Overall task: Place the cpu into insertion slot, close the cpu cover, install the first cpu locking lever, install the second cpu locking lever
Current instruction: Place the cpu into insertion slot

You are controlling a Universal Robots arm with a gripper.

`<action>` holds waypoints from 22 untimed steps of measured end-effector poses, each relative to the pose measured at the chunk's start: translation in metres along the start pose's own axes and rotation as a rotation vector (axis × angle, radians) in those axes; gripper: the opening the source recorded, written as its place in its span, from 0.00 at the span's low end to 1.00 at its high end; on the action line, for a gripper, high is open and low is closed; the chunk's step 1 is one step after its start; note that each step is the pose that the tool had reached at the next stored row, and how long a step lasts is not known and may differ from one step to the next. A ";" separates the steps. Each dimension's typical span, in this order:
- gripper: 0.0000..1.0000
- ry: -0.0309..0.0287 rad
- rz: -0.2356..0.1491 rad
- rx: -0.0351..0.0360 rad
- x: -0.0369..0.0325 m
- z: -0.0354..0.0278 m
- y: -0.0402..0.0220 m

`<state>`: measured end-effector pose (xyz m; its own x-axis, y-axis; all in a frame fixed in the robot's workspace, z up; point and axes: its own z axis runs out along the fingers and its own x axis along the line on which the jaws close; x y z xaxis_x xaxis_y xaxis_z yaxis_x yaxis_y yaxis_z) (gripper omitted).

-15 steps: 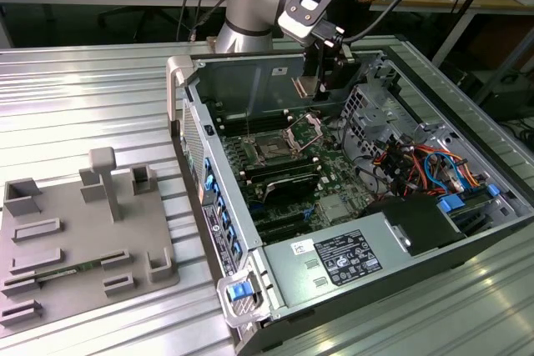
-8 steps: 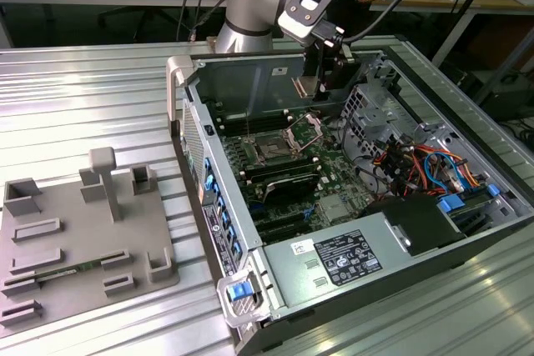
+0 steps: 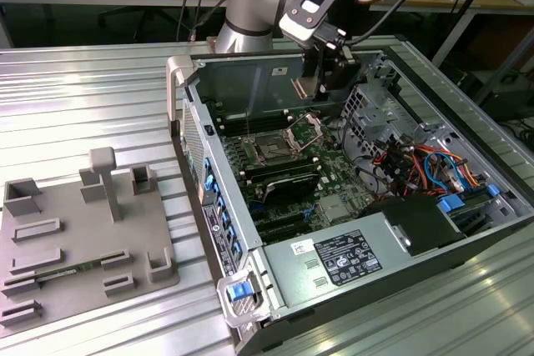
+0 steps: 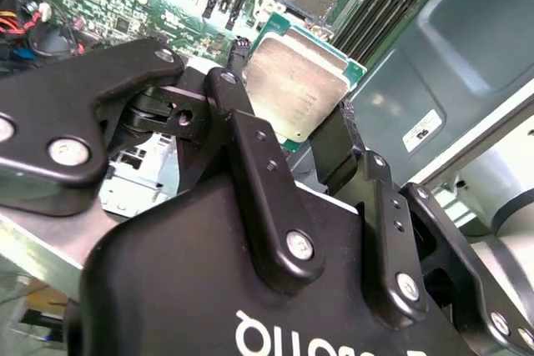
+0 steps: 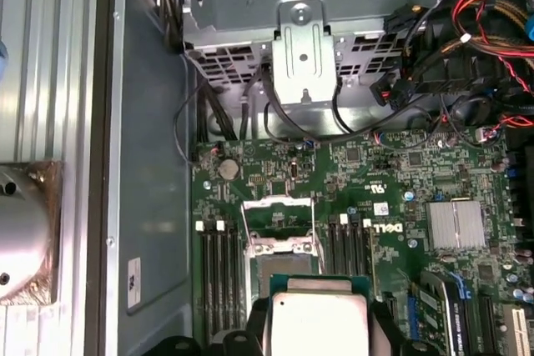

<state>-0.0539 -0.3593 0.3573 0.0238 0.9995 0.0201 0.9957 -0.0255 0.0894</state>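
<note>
My gripper (image 4: 288, 102) is shut on the cpu (image 4: 296, 85), a flat square chip with a silver-grey top and green edge, pinched by its sides between the two black fingers (image 4: 250, 156). The first wrist view has the cpu (image 5: 317, 316) hanging above the green motherboard (image 5: 367, 172), just short of the insertion slot (image 5: 279, 266). The cpu cover (image 5: 278, 224), a thin silvery frame, stands hinged open over the slot. In the exterior view my gripper (image 3: 321, 81) hovers inside the open computer case, above and behind the insertion slot (image 3: 271, 149) and the raised cpu cover (image 3: 307, 129).
Long black memory slots (image 5: 219, 268) flank the socket on both sides. A metal drive cage (image 5: 300, 47) and bundles of red and black cables (image 5: 467, 31) lie beyond the board. The case wall (image 3: 250, 81) rises behind. A grey fixture plate (image 3: 75, 239) lies at the exterior view's left.
</note>
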 end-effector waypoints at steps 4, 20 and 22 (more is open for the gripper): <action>0.55 0.0062 -0.068 0.0013 0.0010 0.0101 -0.0012; 0.55 0.0041 -0.071 0.0015 0.0154 0.0422 -0.0186; 0.55 0.0036 -0.065 0.0014 0.0159 0.0457 -0.0191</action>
<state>-0.0684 -0.3421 0.3104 -0.0414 0.9990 0.0178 0.9952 0.0396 0.0892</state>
